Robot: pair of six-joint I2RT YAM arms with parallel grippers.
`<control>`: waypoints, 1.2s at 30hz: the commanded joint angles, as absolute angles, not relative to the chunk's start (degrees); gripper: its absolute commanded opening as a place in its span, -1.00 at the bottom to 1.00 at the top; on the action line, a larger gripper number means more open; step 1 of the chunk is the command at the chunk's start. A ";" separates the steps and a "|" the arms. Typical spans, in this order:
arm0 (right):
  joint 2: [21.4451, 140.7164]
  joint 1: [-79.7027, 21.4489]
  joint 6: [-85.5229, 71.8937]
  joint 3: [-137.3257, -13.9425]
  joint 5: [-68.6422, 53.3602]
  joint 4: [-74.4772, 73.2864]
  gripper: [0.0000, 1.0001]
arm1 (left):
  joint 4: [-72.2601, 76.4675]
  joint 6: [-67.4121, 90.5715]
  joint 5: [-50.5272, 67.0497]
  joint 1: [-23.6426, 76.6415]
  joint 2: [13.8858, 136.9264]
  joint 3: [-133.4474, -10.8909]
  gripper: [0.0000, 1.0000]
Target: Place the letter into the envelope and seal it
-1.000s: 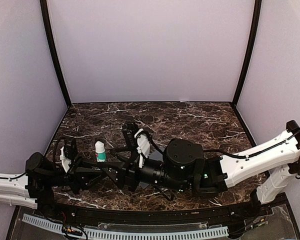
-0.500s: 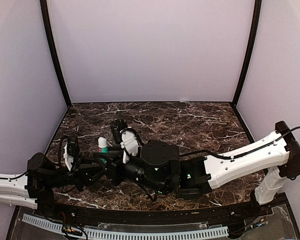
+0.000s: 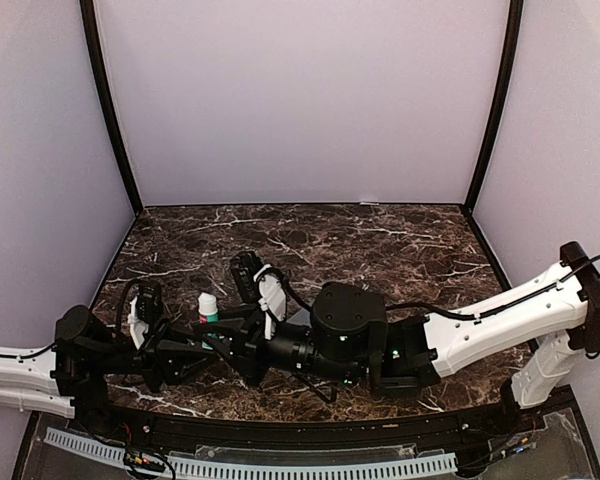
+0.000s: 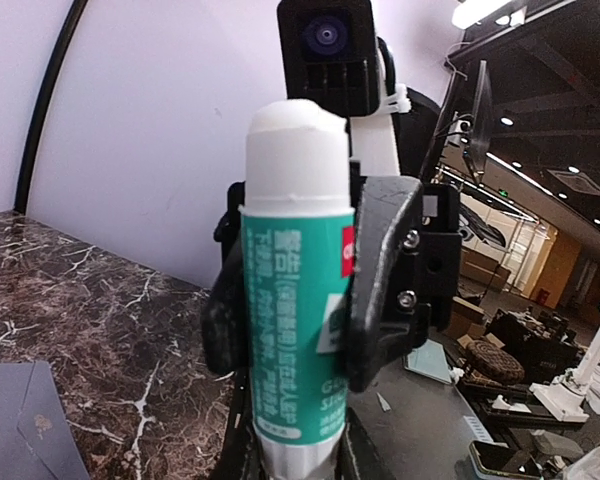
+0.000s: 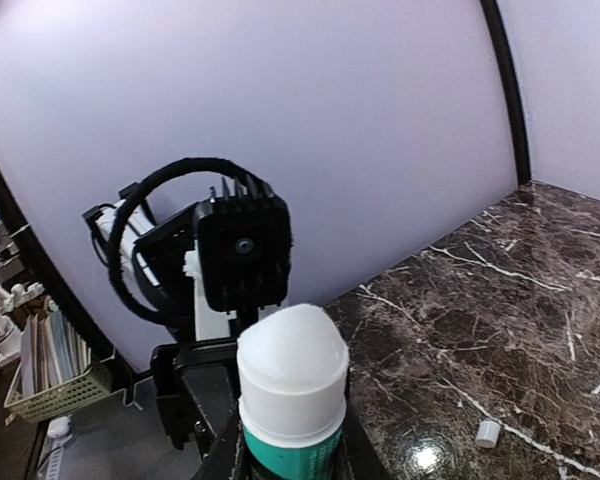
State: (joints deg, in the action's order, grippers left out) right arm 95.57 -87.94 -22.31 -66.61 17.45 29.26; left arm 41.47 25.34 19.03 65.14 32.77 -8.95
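A white-and-green glue stick (image 3: 208, 306) stands upright in the air between both grippers. My left gripper (image 4: 290, 455) is shut on its lower end. My right gripper (image 5: 290, 455) reaches in from the right, and its black fingers (image 4: 380, 280) press on both sides of the green body. A corner of the grey-blue envelope (image 4: 20, 420) lies flat on the marble in the left wrist view; the arms cover most of it from above. The letter is out of view.
The dark marble table (image 3: 380, 240) is bounded by lilac walls at the back and sides. A small white cap-like piece (image 5: 488, 432) lies on the marble right of the glue stick. The right arm (image 3: 500, 315) stretches across the near half of the table.
My right gripper has come up to the glue stick and closed its jaws on the stick's body. The left gripper has kept its hold and barely moved.
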 commanded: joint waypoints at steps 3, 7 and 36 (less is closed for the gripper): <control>92.42 -84.78 -19.12 -62.74 -7.22 37.42 -1.00 | 56.81 31.27 36.94 65.13 34.49 -9.58 -0.97; 93.95 -83.82 -19.22 -63.35 -14.12 39.40 -1.00 | 62.13 33.69 42.50 65.13 38.33 -9.66 -0.96; 96.10 -85.11 -25.79 -70.91 14.20 27.33 -0.09 | 39.59 23.39 10.86 65.13 33.59 -11.86 -1.00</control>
State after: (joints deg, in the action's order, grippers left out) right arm 94.24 -84.42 -23.22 -67.75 7.70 28.95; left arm 40.05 24.58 13.23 65.14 33.08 -10.09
